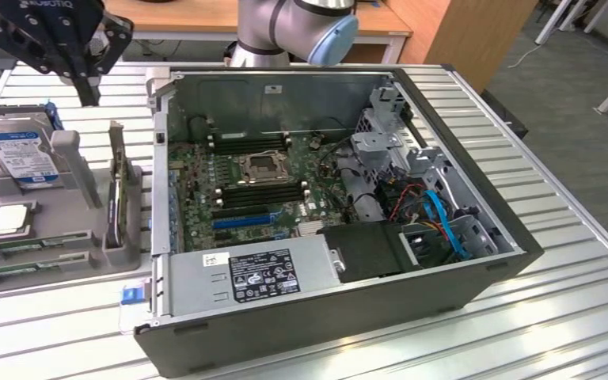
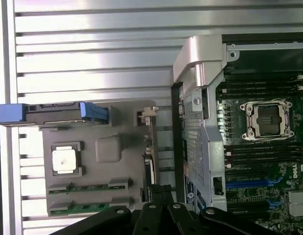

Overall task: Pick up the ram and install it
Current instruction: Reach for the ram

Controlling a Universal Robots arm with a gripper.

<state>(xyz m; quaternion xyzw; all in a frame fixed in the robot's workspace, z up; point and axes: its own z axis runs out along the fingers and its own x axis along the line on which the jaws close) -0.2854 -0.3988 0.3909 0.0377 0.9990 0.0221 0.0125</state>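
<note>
Green and thin, the ram (image 1: 21, 244) (image 2: 87, 187) stood on its long edge in a slot of the grey holder (image 1: 72, 229) on the surface (image 1: 557, 317), at the exterior view's left. A second stick (image 1: 24, 267) stood just beside it, and the processor chip (image 1: 9, 218) was near both. The pincer (image 1: 89, 99) hung above the holder's far end, well apart from the ram, its fingers together and holding nothing. The job looked to be at the approach to the pick: nothing was lifted, and the memory slots (image 1: 262, 194) inside the open case (image 1: 494, 261) seemed bare, though that was hard to read. The pick would call for parted fingers lined up across the stick's top edge, and a descent clear of the dark upright board (image 1: 123, 198) in the holder.
</note>
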